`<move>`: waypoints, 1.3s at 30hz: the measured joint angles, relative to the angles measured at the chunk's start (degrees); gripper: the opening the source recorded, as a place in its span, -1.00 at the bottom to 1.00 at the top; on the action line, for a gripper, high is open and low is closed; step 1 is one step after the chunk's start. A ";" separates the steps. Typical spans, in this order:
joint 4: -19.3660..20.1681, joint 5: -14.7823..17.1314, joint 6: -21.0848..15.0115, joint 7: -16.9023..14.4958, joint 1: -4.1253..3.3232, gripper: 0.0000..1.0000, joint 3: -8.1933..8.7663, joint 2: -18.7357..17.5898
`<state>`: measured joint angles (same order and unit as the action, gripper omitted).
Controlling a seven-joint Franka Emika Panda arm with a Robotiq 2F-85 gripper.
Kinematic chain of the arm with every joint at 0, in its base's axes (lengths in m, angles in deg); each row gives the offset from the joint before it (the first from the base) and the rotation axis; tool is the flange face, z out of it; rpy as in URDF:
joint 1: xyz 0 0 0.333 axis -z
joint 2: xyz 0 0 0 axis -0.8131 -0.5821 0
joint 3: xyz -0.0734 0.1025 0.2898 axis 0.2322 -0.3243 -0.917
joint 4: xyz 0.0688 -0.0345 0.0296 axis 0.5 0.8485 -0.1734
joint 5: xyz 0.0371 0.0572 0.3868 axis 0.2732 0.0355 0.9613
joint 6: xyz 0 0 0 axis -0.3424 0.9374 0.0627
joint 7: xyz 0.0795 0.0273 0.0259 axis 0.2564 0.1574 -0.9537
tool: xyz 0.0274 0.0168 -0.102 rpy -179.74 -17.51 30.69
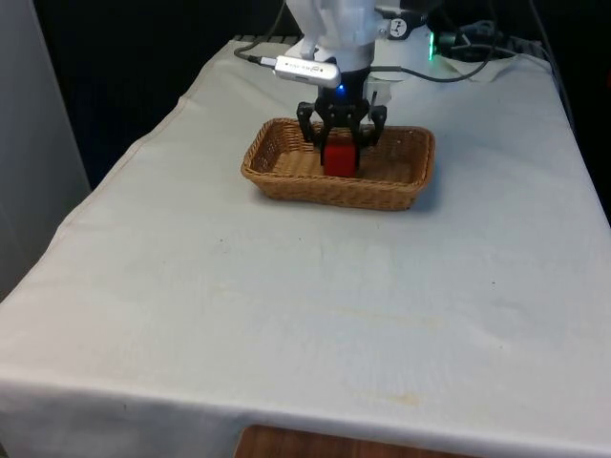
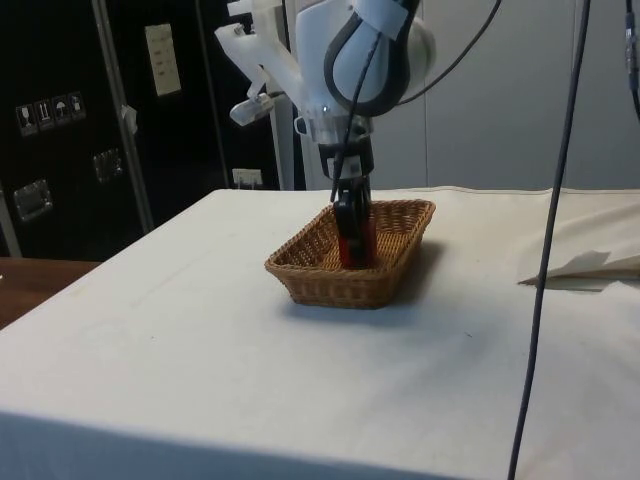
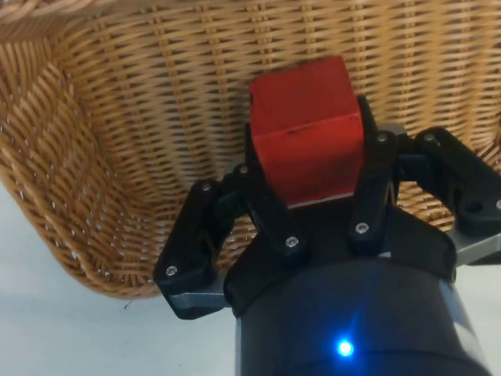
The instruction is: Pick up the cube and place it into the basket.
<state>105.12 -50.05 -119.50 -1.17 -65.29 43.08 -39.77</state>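
While the gripper (image 1: pixel 341 143) hung low inside the wicker basket (image 1: pixel 286 177) in the upper middle of the front view, its black fingers (image 3: pixel 262 200) were clamped on the red cube (image 1: pixel 340 158), held over the basket's woven floor.

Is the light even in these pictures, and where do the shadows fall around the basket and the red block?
Front view: soft, even light, with a faint shadow along the basket's near rim. Side view: a darker shadow on the cloth beside the basket, away from the dark cabinets. Wrist view: the red cube is brightly lit, and the end effector gripping it looks nearly black.
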 measured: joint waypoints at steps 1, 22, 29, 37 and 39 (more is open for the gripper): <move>0.00 0.00 0.00 0.00 0.00 -0.99 0.00 0.00; -0.29 0.00 -0.06 0.00 0.00 1.00 0.00 -0.52; -0.34 -0.17 1.89 -0.11 0.00 1.00 0.23 2.06; -0.23 -0.52 4.64 -0.11 0.00 1.00 0.40 5.04; -0.23 -0.52 4.98 -0.11 0.00 1.00 0.40 5.61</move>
<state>104.89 -50.57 -114.51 -1.28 -65.29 43.48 -34.16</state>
